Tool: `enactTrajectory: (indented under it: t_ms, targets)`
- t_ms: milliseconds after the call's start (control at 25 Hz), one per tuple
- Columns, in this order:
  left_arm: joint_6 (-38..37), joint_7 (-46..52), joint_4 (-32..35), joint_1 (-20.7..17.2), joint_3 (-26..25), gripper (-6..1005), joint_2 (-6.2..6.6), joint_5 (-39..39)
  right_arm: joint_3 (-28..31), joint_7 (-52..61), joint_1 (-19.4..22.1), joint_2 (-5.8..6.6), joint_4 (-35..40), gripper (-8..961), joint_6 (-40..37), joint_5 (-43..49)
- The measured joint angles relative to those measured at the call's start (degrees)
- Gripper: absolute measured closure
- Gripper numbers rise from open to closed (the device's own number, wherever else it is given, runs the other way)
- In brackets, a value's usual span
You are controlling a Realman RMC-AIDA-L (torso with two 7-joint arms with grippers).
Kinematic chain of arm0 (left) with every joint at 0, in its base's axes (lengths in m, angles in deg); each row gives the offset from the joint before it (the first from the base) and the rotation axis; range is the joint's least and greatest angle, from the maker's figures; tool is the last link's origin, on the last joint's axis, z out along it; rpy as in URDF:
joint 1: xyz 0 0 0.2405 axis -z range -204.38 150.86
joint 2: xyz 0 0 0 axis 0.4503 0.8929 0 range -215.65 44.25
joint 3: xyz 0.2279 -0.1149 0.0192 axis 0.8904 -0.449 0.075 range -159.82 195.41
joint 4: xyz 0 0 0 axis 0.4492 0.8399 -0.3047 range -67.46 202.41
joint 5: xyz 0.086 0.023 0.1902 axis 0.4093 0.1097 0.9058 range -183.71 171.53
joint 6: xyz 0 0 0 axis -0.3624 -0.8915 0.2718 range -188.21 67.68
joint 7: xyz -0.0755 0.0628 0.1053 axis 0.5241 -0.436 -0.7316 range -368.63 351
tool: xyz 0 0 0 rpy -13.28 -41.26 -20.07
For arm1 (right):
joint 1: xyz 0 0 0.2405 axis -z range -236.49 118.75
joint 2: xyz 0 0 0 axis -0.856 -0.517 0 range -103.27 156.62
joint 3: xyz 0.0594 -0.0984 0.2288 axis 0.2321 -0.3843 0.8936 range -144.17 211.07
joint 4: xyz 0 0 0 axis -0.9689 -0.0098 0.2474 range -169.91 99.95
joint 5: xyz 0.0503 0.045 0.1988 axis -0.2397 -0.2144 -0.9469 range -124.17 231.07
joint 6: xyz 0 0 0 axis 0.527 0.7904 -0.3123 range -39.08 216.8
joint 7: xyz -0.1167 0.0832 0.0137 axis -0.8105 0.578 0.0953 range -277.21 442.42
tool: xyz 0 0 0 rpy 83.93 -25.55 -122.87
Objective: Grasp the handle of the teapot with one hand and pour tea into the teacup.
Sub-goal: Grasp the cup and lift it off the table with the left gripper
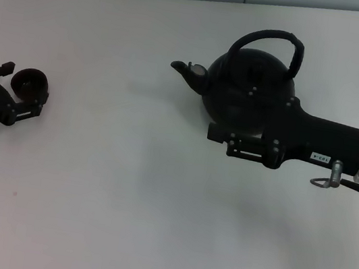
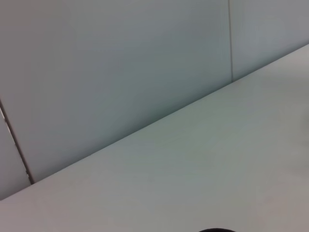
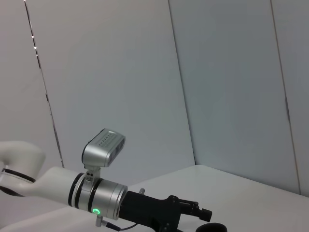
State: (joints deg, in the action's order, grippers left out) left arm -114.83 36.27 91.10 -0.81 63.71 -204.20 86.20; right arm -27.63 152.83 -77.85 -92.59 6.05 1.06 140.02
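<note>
While the teapot [image 1: 249, 84] sits at about two o'clock on the white table [image 1: 121, 200], its spout aimed toward nine, the right gripper [image 1: 234, 133] reaches in from three o'clock and is held high across the pot's near side. Its dark body overlaps the belly of the pot; its jaws are spread, but I cannot tell whether they touch anything. The handle [image 1: 276, 44] arches clear above the lid, untouched as far as the head view shows.

Over at nine o'clock, well apart from the pot, the left gripper [image 1: 15, 91] has the teacup [image 1: 30, 83] between its fingers; the jaws look closed around the little bowl, steadying it. The right wrist view shows that same left arm [image 3: 72, 188] far off, with the cup's rim [image 3: 211, 227] just peeking in.

My read: this is the approach, the grasp not yet made. The next move calls for the right gripper to line up across the hoop and pinch it firmly near the crown, since a heavy pot could swing on a loose hold. Lift, carry and pour all wait.
</note>
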Motion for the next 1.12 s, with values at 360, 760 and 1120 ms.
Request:
enactTrajectory:
  t_ms: [360,760,1120]
  targets:
    - [1.86,0.0,-1.17,1.04,1.27,139,0.09,-0.01,0.0,0.0,-0.01,0.0,0.21,200,0.0,0.0]
    - [2.76,0.0,-1.22,1.18,1.28,139,0.03,-0.2,0.0,0.0,-0.05,0.0,0.29,200,0.0,0.0]
    - [3.89,0.0,-1.28,1.67,1.28,144,-0.07,-0.14,0.09,0.0,-0.09,0.0,0.28,200,0.0,0.0]
